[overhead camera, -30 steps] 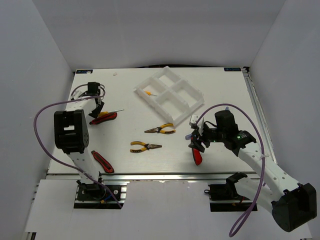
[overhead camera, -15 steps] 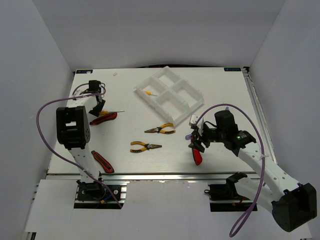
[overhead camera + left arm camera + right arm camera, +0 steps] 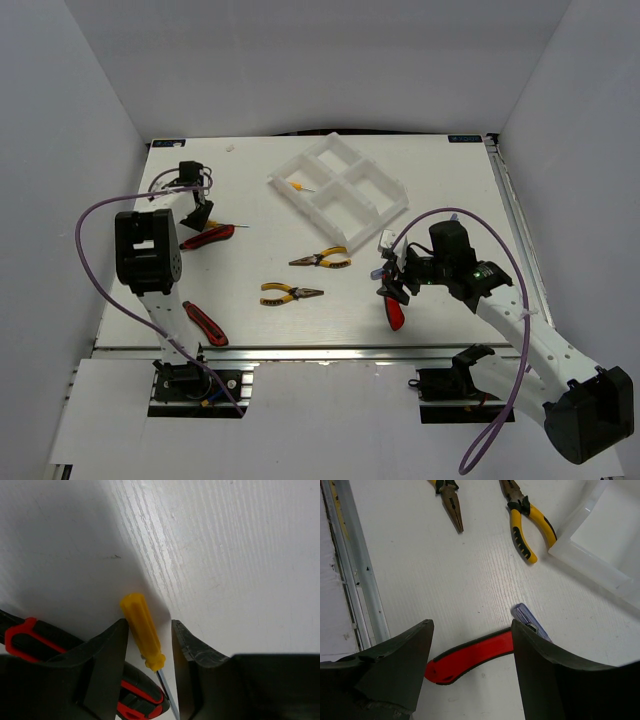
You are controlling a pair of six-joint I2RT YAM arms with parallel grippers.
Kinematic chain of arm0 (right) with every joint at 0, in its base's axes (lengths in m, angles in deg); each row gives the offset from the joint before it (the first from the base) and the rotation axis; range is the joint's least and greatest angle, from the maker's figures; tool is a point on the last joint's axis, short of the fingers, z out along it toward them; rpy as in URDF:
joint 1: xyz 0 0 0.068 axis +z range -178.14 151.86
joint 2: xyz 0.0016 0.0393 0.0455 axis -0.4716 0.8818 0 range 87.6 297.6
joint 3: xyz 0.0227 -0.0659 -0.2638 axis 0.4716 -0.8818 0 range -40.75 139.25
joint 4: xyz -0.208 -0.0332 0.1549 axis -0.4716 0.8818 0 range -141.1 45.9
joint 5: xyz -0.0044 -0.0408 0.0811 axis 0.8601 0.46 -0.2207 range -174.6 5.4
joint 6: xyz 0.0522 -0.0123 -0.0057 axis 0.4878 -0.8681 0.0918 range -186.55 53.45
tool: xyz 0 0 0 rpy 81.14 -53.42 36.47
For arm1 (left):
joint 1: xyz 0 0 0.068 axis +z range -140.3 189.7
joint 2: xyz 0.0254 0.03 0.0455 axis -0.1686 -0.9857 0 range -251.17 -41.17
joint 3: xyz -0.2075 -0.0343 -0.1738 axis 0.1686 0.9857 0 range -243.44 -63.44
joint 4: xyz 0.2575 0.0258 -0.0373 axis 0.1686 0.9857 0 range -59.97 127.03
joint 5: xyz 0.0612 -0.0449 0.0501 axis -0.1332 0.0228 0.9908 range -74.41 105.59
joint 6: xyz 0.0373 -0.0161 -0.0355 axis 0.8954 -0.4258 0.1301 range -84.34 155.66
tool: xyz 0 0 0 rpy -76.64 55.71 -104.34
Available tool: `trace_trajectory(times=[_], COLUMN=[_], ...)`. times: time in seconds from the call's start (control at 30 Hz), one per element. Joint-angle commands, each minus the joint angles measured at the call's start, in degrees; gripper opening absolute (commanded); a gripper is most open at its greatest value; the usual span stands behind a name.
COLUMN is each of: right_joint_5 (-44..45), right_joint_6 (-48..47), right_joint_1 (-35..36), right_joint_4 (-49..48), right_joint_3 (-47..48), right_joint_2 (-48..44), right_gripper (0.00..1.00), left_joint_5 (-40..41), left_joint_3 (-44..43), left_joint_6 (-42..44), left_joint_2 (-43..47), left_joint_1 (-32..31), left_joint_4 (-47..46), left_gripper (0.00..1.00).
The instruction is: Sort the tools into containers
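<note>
the left gripper (image 3: 148, 625) is down at the far left of the table (image 3: 450, 180), its fingers (image 3: 107, 665) apart and straddling the handle of a yellow-handled screwdriver (image 3: 141, 635). one finger looks to touch the handle and a sliver of gap shows on the other side, so nothing is clamped. a red-and-black utility knife (image 3: 45, 639) lies just beside that screwdriver, partly hidden behind one finger. the right gripper (image 3: 471, 625) hovers at the near right with its jaws spread wide over a red utility knife (image 3: 470, 655), gripping nothing. a pale blue screwdriver handle (image 3: 530, 622) sits against that knife's end. one pair of yellow-handled pliers (image 3: 320, 260) and a second pair (image 3: 291, 293) lie mid-table between the arms. a third utility knife (image 3: 204, 323) lies near the left arm's base. the white four-compartment tray (image 3: 340, 187) sits askew at the far middle, a tiny yellow-handled tool (image 3: 298, 186) in the compartment at its left corner
</note>
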Motion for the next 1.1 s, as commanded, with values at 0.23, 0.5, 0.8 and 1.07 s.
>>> trace_trajectory(times=[0.23, 0.5, 0.8, 1.07], right_joint_5=[-0.54, -0.89, -0.72, -0.37], right_joint_6=[-0.3, -0.39, -0.57, -0.74], right_joint_1=[0.31, 0.22, 0.22, 0.22], right_joint_4=[-1.05, -1.05, -1.05, -0.96], right_joint_3=[2.46, 2.46, 2.28, 2.37], right_joint_2=[-1.39, -2.19, -2.28, -2.1], right_gripper=[0.71, 0.71, 0.71, 0.71], left_joint_5=[-3.39, -9.35, -29.21, -45.77], left_joint_3=[-2.66, -4.77, -3.9, -8.49], left_joint_6=[-0.51, 1.33, 3.19, 2.78], left_joint_2=[-3.27, -4.06, -1.25, -3.87], left_joint_1=[-0.7, -0.7, -1.57, -11.65], left_joint_4=[-0.78, -5.42, -27.7, -51.02], left_gripper=[0.34, 0.06, 0.0, 0.0])
